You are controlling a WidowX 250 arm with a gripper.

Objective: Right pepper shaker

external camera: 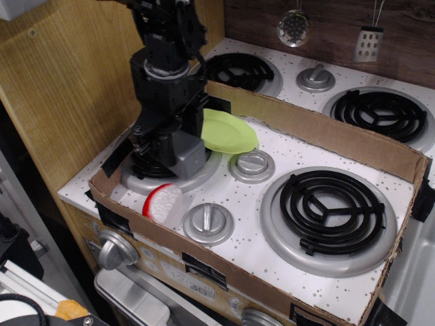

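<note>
In the single view, the black arm came down from 12 o'clock over the left-front burner (146, 182) of a toy stove set on the table (299, 255), a white speckled top walled by a cardboard rim (319, 132). The claw (170, 153) sat low over that burner, its black fingers (151, 139) against the sides of the shaker (187, 155), whose grey boxy body showed at the claw's 4 o'clock side. The fingers looked clenched on the shaker, though their tips were partly hidden by the arm's own bulk. The shaker's cap could not be seen; its body stood roughly upright, base close to or on the burner, and contact there could not be told.

A green plate (228, 131) lay at 2 o'clock from the shaker, its edge just beside the claw. A red and white scrubber (162, 202) lay at 6 o'clock, just beside the burner's rim. 2 silver knobs sat nearby: 1 (252, 164) at 3 o'clock from the shaker, the other (208, 223) at 5 o'clock. A large black coil (332, 209) filled the right front of the stove, well apart from the claw.
</note>
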